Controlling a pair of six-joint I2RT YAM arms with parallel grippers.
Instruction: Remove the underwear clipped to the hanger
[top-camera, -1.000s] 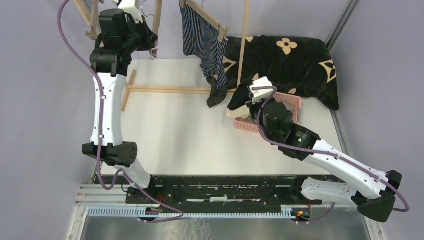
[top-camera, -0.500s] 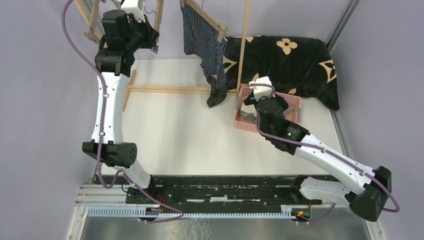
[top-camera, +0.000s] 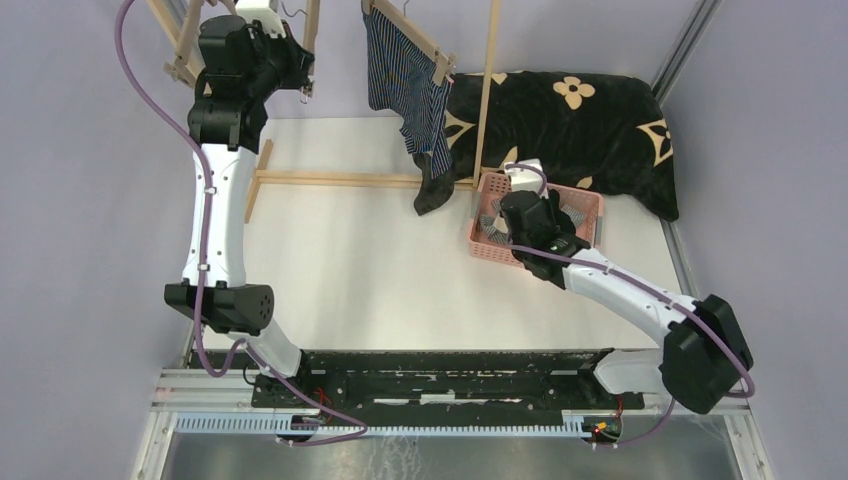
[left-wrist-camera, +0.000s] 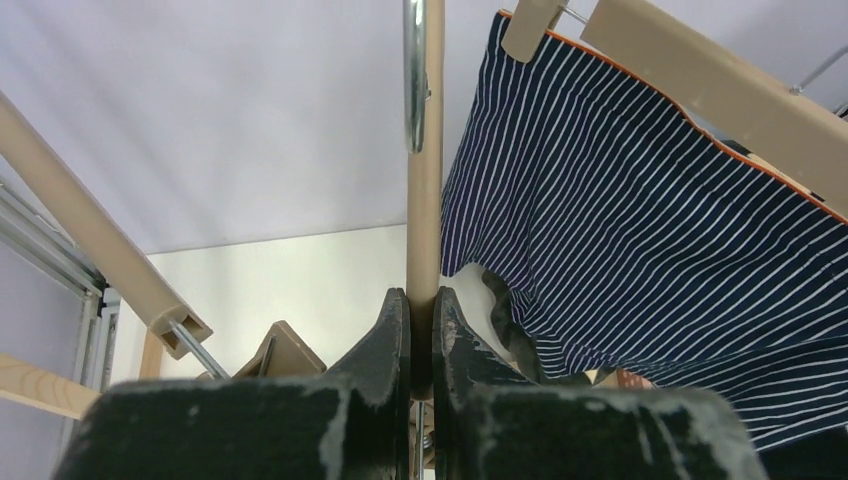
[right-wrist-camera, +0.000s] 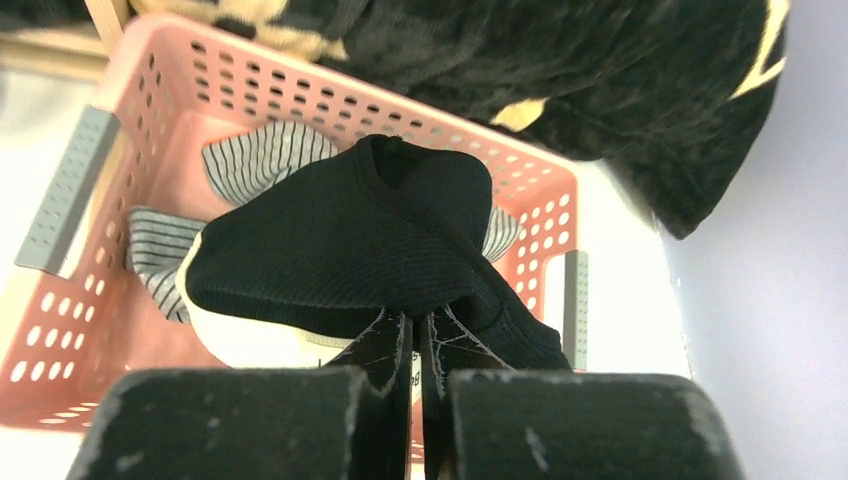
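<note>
Black boxer shorts (right-wrist-camera: 340, 240) were pinched in the right gripper (right-wrist-camera: 415, 325), whose two jaws stood almost together with only a thin fold of the dark cloth between them. The garment bulged up from the fingers and hung low over a pink basket (right-wrist-camera: 330, 110), with a pale patch showing at its lower left edge. Under it, inside the basket, lay the grey-white striped boxer shorts (right-wrist-camera: 255, 160), crumpled against the perforated wall. Behind the basket the black flower-patterned blanket (right-wrist-camera: 560, 70) was spread over the far right part of the table (top-camera: 330, 260). The left gripper (left-wrist-camera: 420, 300) was raised at the far left of the table and its jaws were narrow, clamped on a thin upright wooden rod (left-wrist-camera: 425, 200) that ran up between them; a metal hook (left-wrist-camera: 414, 80) lay against the rod higher up. Just to the right of the rod hung the navy striped boxer shorts (left-wrist-camera: 640, 230), with an orange edge along the top. Their top edge was held to the wooden hanger (left-wrist-camera: 720, 90) by a wooden clip (left-wrist-camera: 530, 25) at the upper corner. In the top view this garment draped down from the slanted hanger, well apart from the basket.
</note>
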